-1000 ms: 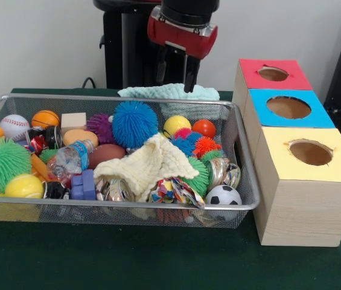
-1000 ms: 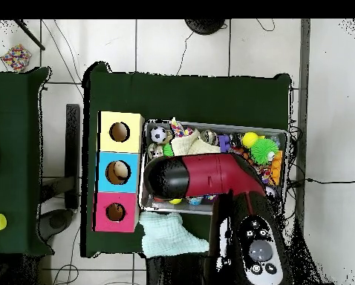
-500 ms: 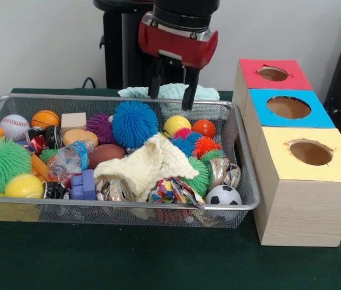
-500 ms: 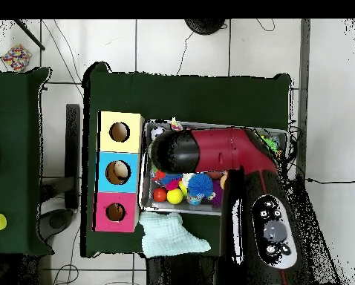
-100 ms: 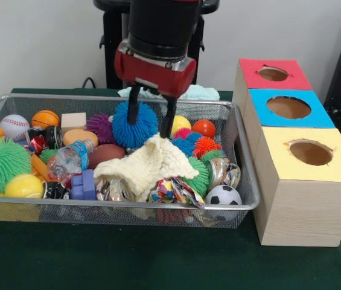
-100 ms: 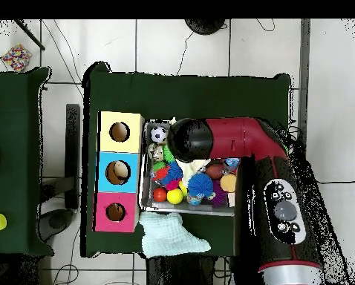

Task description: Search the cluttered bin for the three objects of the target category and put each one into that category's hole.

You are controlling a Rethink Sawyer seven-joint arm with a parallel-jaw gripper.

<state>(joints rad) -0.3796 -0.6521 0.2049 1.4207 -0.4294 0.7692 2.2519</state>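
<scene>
We are hanging our gripper (image 5: pixel 152 118) over the wire bin (image 5: pixel 245 172) with its fingers spread wide and nothing between them, one tip in front of the blue spiky ball (image 5: pixel 132 125) and the other just beside the yellow ball (image 5: pixel 180 124). We judge we are lining up for a pick, since both tips are hanging above the cream cloth. The target category is not given, so we cannot tell which three things count. Just below the blue spiky ball the cream cloth (image 5: pixel 149 163) is draping over other things and hiding whatever sits under it. The three-hole box (image 5: pixel 297 181) is standing well apart from the blue spiky ball, beyond the bin's wall, holes unobstructed. A mint cloth (image 6: pixel 171 234) is lying outside the bin.
</scene>
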